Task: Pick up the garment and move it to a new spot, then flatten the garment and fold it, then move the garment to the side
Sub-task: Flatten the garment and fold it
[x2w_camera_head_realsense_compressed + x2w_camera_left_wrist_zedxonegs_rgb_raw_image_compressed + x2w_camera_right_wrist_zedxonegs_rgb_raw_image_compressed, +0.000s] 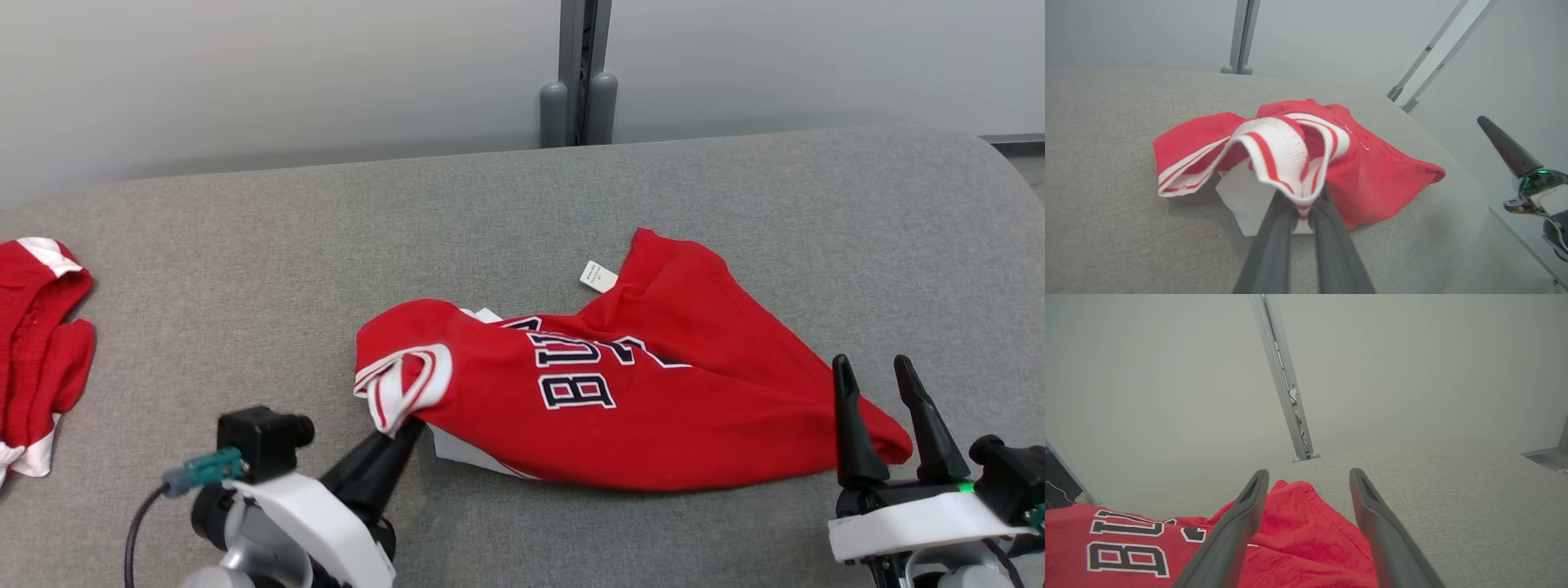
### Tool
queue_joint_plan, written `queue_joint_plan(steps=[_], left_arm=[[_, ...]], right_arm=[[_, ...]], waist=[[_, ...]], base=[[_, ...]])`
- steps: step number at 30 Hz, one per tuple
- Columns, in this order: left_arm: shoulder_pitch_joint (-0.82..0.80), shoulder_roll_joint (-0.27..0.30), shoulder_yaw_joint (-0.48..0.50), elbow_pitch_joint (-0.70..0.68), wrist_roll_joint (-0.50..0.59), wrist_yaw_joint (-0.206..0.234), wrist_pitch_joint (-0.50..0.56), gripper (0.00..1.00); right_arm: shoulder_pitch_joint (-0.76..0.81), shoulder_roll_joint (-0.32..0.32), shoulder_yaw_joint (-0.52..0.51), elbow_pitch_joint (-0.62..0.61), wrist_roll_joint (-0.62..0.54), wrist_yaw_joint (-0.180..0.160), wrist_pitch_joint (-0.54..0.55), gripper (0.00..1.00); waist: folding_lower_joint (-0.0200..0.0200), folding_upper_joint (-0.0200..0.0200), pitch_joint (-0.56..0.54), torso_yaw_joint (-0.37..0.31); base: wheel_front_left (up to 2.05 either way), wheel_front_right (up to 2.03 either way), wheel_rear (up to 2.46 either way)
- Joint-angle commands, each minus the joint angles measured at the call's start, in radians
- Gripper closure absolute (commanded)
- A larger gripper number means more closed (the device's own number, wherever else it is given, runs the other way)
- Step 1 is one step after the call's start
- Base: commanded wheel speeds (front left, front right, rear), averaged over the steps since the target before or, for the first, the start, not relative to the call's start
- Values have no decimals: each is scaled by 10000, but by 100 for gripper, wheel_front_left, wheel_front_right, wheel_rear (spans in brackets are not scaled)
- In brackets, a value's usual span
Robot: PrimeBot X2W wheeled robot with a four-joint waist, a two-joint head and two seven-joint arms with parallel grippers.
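Observation:
A red garment (653, 384) with dark, white-edged letters and white-striped trim lies crumpled on the grey cushioned surface (522, 220). My left gripper (408, 430) is shut on its white-and-red ribbed trim at the garment's left end; in the left wrist view the trim (1286, 163) bunches over the closed fingertips (1303, 204). My right gripper (878, 376) stands open at the garment's lower right corner, fingers pointing up. In the right wrist view the red cloth (1298, 539) lies between and below the spread fingers (1241, 522).
A second red and white garment (37, 343) lies bunched at the far left edge of the surface. A grey post (578, 82) rises behind the surface's back edge. A white label (598, 276) lies beside the garment's top edge.

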State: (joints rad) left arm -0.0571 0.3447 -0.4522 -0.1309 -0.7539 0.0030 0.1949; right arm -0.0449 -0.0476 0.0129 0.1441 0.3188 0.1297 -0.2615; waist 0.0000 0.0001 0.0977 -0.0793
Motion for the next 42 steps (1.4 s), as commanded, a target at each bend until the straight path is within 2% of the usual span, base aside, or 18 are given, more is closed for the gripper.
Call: queue_joint_plan(steps=[1,6,11,17,21,27,30,31,32,33,38,42], left_arm=[[-443,114,190,118,-89,76,64,100],[-1732,-102,491,1489,-321,-64,204,100],[-3236,-496,256,3331,-116,-389,243,100],[-4977,-996,-39,5967,591,-523,-375,100],[-5954,-1196,-396,7704,1018,-847,-851,100],[-7008,-1606,-569,10023,1026,-1182,-1750,100],[-7151,-1705,-647,10657,945,-1260,-1905,100],[-7261,-1730,-705,10912,948,-1262,-2011,74],[-7347,-1808,-740,11093,889,-1295,-2125,13],[-7392,-1883,-788,11249,833,-1325,-2212,0],[-7200,-2068,-1372,11404,538,-1358,-2430,0],[-6814,-1774,-1964,11001,173,-1339,-2944,0]], right_arm=[[-146,-54,42,47,94,20,-30,0],[-349,-64,269,177,162,21,-30,0],[-585,-61,389,305,116,21,-30,0],[-835,-59,593,430,180,21,-30,0],[-983,-58,770,504,248,21,-30,0],[-1117,-56,953,649,302,21,-30,0],[-1140,-59,1046,781,318,21,-30,0],[-1173,-59,1074,827,325,21,-30,0],[-1193,-59,1050,855,326,21,-30,0],[-1185,-59,1017,857,308,21,-30,0],[-964,-61,857,1021,166,21,-30,0],[-883,-59,812,1123,123,21,-30,0]], waist=[[0,-1,54,-37],[0,-1,286,-324],[0,-1,556,-707],[0,-1,832,-1142],[0,-1,924,-1361],[0,-1,871,-1472],[0,-1,809,-1488],[0,-1,787,-1490],[0,-1,750,-1464],[0,-1,716,-1417],[0,-1,476,-1153],[0,-1,153,-928]], base=[[0,0,0],[0,0,0],[0,0,0],[0,0,0],[0,0,0],[0,0,0],[0,0,0],[0,0,0],[0,0,0],[0,0,0],[0,0,0],[0,0,0]])
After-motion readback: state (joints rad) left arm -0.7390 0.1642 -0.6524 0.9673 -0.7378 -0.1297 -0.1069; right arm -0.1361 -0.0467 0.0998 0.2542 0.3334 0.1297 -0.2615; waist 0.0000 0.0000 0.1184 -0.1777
